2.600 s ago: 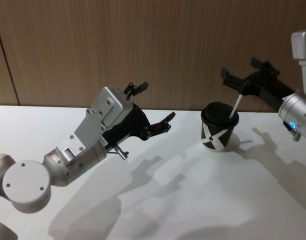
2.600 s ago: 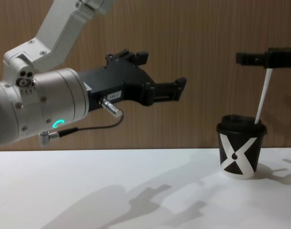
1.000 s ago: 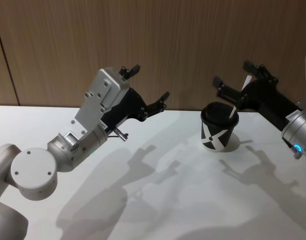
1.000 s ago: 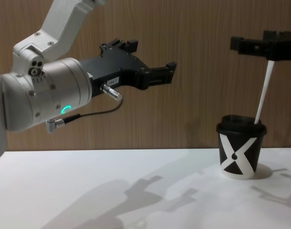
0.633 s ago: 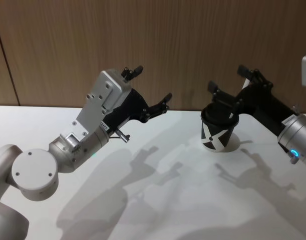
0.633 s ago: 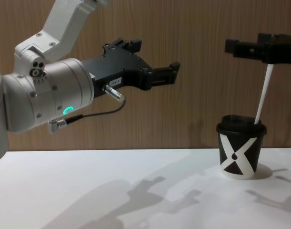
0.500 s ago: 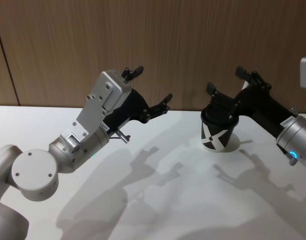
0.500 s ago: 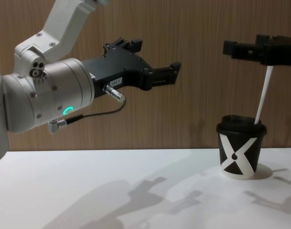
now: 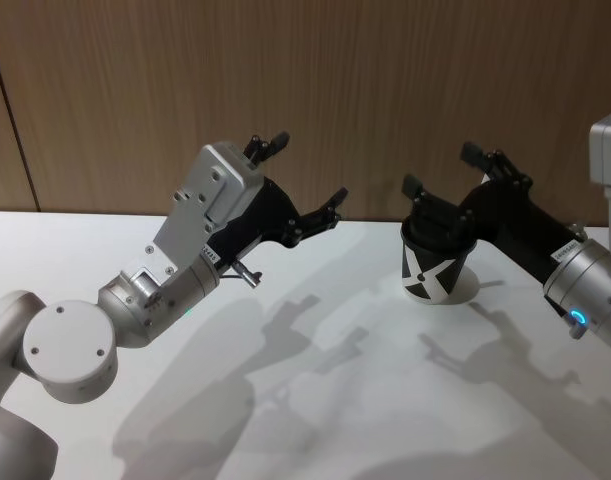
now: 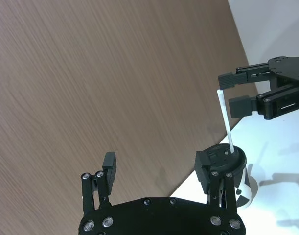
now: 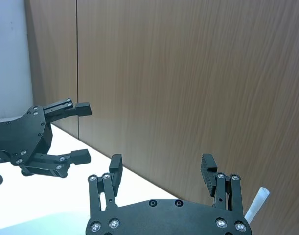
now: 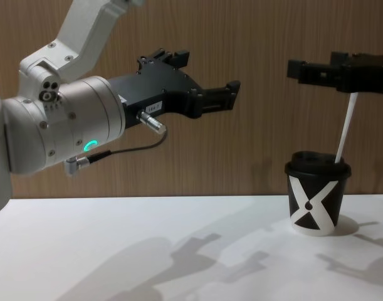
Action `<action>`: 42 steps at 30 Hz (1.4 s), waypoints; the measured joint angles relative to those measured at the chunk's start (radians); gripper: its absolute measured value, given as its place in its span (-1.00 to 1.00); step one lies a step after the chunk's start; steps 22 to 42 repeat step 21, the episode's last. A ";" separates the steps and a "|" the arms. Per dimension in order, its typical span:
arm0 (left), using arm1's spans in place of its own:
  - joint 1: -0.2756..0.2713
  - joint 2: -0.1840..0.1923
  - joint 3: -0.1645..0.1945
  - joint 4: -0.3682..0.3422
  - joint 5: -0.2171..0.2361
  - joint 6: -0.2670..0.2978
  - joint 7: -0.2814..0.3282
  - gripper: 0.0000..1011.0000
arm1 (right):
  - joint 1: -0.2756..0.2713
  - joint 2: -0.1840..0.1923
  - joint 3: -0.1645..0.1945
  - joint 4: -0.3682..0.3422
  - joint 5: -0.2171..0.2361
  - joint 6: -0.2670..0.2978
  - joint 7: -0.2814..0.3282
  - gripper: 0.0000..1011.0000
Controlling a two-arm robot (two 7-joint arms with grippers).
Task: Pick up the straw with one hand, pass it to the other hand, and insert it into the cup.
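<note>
The cup (image 12: 313, 199) bears a bold white X; small arm labels are too small to read.

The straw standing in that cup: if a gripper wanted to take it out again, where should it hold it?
Probably the bare upper stretch of the straw, well above the cup. It leans slightly, with its lower end in the lid, so only that part is free. Come from above with fingers on either side; the open right gripper hovers there.

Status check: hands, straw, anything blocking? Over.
Right hand open over small black paper cup. Left hand open, raised well to its left. Long white straw standing in cup's lid, leaning. No obstruction seen.
</note>
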 joint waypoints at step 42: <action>0.001 0.001 0.001 -0.002 0.000 -0.003 -0.001 0.98 | -0.003 -0.002 -0.004 -0.003 0.001 0.002 -0.001 0.98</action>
